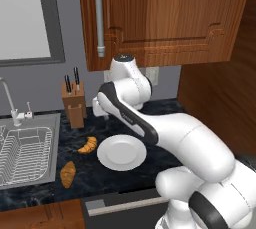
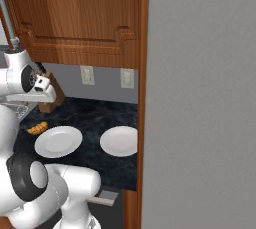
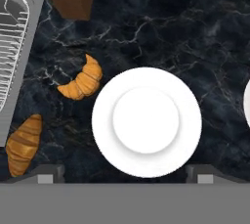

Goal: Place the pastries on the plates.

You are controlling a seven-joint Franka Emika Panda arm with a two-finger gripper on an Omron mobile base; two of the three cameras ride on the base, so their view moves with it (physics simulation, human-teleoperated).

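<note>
Hovering above near plate [image 3: 146,121], gripper [image 3: 124,174] jaws apart, empty; neither pastry plated. Next: drop onto curved croissant [image 3: 82,79].

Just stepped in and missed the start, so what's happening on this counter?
A white robot arm holds its open, empty end effector above a round white plate on the dark marble counter. Both golden-brown pastries lie on the counter, not on plates: the curved croissant beside that plate, the straighter croissant near the steel sink. A second white plate sits bare further along.
</note>
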